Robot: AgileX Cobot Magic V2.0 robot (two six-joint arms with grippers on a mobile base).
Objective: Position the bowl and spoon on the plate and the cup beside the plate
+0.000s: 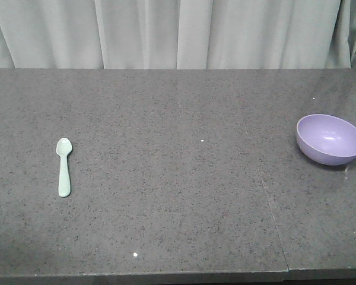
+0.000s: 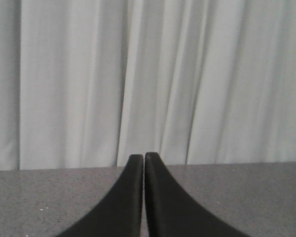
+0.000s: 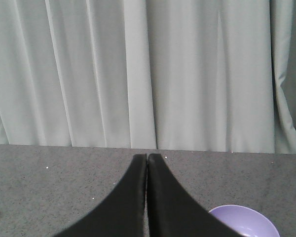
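Only front view shows spoon (image 1: 63,167), bowl (image 1: 330,139) whole, left gripper (image 2: 144,156), right gripper (image 3: 147,156) closed, empty

Glossy smooth plastic bowl (image 1: 330,139), matt plastic spoon (image 1: 63,167); speckled stone-like table (image 1: 178,208), pleated cloth curtain (image 1: 166,32)

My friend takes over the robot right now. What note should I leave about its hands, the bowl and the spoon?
Left gripper: jaws shut, holding nothing.
Right gripper: jaws shut, holding nothing.
Spoon: lying flat on the left part of the table, head toward the curtain.
Bowl: upright and empty, far to the right, well apart from the spoon.
Plate and cup: not in any view.
Done: nothing placed yet.
Left: find the plate and cup, put bowl and spoon on the plate, stand the cup beside it.
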